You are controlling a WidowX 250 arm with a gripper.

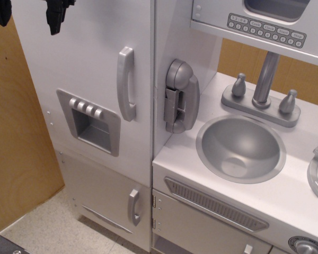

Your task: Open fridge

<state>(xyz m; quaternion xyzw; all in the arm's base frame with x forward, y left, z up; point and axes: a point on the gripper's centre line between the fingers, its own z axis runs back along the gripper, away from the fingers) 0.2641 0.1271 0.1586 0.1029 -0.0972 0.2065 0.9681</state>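
The fridge (90,58) is a tall white toy-kitchen cabinet at the left. Its large door is shut. The door carries a long grey curved handle (126,83) at its right edge and a grey recessed dispenser panel (90,120) lower left. My gripper (29,13) is at the top left corner, in front of the upper left part of the door. Only its two black fingertips (57,16) show. They stand wide apart with nothing between them. The gripper is well up and left of the handle and not touching it.
A smaller white door with a short grey handle (133,207) sits below the fridge door. To the right are a grey toy phone (180,95), a sink (241,148) with a faucet (265,79), an oven door with a vent strip (214,206) and a microwave keypad (265,26). A wooden panel (16,137) stands at the left.
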